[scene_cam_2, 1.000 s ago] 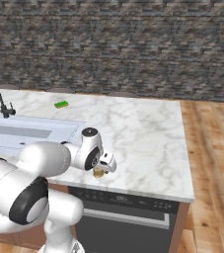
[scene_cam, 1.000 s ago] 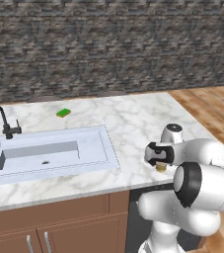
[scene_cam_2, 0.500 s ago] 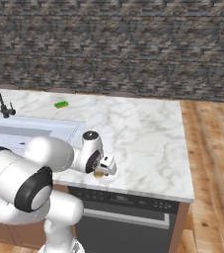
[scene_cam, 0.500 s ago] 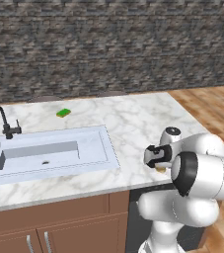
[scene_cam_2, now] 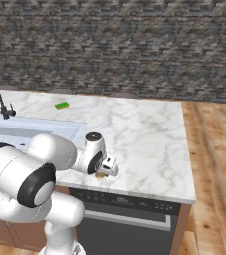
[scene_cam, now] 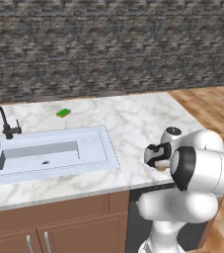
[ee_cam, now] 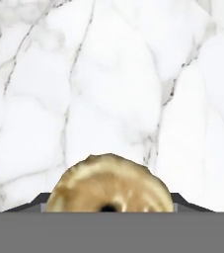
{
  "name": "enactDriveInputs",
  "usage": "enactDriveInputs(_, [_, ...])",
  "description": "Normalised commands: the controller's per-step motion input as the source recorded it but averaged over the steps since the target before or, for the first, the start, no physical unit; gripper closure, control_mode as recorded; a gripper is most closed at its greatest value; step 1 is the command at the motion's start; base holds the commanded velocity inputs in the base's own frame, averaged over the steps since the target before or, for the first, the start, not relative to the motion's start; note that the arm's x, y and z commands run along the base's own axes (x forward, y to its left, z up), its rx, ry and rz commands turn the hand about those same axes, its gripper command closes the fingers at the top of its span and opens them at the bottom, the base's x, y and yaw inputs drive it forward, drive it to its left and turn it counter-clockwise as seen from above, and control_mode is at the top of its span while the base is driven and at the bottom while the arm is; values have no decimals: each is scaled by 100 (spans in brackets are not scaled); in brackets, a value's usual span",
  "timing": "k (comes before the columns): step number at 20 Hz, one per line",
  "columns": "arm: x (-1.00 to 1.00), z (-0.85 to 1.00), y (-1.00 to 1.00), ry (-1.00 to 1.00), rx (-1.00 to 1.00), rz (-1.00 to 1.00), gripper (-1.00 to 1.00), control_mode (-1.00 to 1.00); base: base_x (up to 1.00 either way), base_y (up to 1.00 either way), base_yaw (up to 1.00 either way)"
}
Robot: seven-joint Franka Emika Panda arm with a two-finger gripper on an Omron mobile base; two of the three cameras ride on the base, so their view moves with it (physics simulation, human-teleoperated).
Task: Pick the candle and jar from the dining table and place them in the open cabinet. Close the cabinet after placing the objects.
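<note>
Gripper [scene_cam_2: 104, 172] down low at the table's [scene_cam_2: 149, 144] near edge, candle [ee_cam: 109, 185] right between its fingertips, sitting on the marble; can't tell if they've clamped it.

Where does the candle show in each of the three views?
Left base view: candle lower right, under the gripper.
Right base view: lower centre, near the dining table's front edge.
Hand view: bottom centre.
Shared landmark: green sponge.
</note>
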Motion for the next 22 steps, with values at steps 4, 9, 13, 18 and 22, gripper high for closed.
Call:
enactDriveInputs(4, [0, 0, 0, 0, 0, 0, 100, -100, 0, 0, 0])
enactDriveInputs(9, [-13, 47, -12, -15, 0, -6, 100, -100, 0, 0, 0])
enactDriveInputs(13, [-11, 86, -45, -9, 0, -15, 100, -100, 0, 0, 0])
enactDriveInputs(18, [0, 85, -59, 0, -2, -20, 100, -100, 0, 0, 0])
enactDriveInputs(22, [0, 71, -62, 0, -2, -22, 100, -100, 0, 0, 0])
